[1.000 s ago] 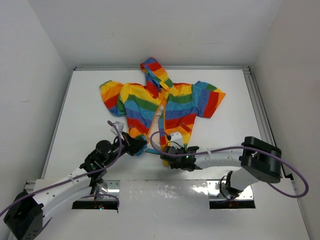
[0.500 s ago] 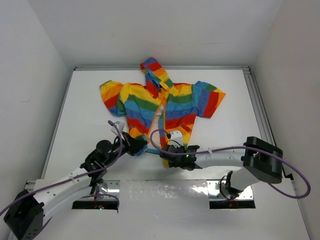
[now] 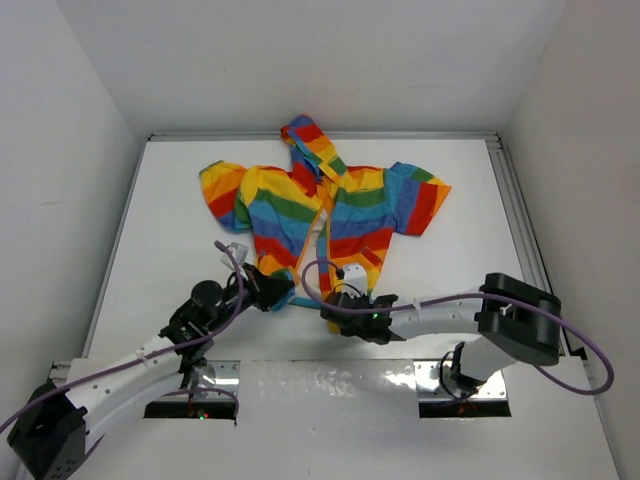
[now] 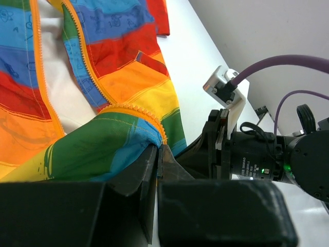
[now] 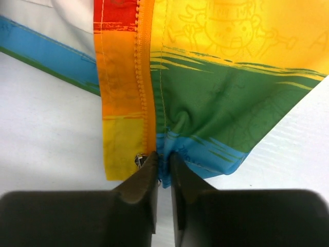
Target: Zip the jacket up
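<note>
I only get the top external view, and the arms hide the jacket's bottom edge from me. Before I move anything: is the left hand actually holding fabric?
Observer: Yes. In the left wrist view, the left hand is shut on the jacket at a bottom corner, right where one row of zipper teeth ends.
Operator: And the right hand?
Observer: The right hand pinches the bottom hem where the blue stripe meets the orange zipper tape.
Operator: Any zipper hardware near it?
Observer: A small metal piece sits at the tape's bottom end, right beside one finger. I cannot tell what it is.
</note>
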{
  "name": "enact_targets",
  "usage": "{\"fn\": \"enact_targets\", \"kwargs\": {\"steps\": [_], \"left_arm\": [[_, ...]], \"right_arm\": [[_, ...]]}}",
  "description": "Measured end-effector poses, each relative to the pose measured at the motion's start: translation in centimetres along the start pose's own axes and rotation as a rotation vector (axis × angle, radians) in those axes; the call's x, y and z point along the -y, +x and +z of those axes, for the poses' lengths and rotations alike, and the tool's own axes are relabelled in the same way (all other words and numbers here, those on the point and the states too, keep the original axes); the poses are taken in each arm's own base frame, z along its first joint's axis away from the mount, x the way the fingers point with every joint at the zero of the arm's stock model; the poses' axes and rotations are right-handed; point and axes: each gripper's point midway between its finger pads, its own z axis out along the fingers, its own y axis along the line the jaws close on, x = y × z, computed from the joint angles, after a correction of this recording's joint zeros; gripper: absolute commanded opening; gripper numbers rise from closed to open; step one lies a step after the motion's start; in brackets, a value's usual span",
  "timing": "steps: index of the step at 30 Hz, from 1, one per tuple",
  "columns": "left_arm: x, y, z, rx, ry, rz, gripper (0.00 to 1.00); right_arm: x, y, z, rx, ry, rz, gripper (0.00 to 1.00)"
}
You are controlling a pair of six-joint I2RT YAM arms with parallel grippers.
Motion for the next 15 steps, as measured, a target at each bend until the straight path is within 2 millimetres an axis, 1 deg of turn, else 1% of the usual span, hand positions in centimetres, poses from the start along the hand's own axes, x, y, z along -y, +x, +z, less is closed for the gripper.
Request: {"fn": "enact_targets", "kwargs": {"steps": [1,3,7,15], "left_arm": [[-0.01,0.01,0.0,-0.001,0.0,0.0,0.0],[-0.02,0.04,0.0,-0.002,-0.001,-0.001,0.0],[-0.14,0.19,0.04,-0.008,-0.005,-0.001,0.0],[-0.18,0.61,0.21,-0.026,-0.001,-0.008,0.0]], "right_arm": [[-0.04,0.0,0.0,0.003,-0.005,0.01,0.08],[-0.07,-0.01,-0.02,0.01,-0.014,0.022,0.06],[-0.08,-0.01,-0.12,0.027,-0.04,0.043,0.0],[0.27,0.26,-0.75,0.048,-0.097,0.051,0.0]]}}
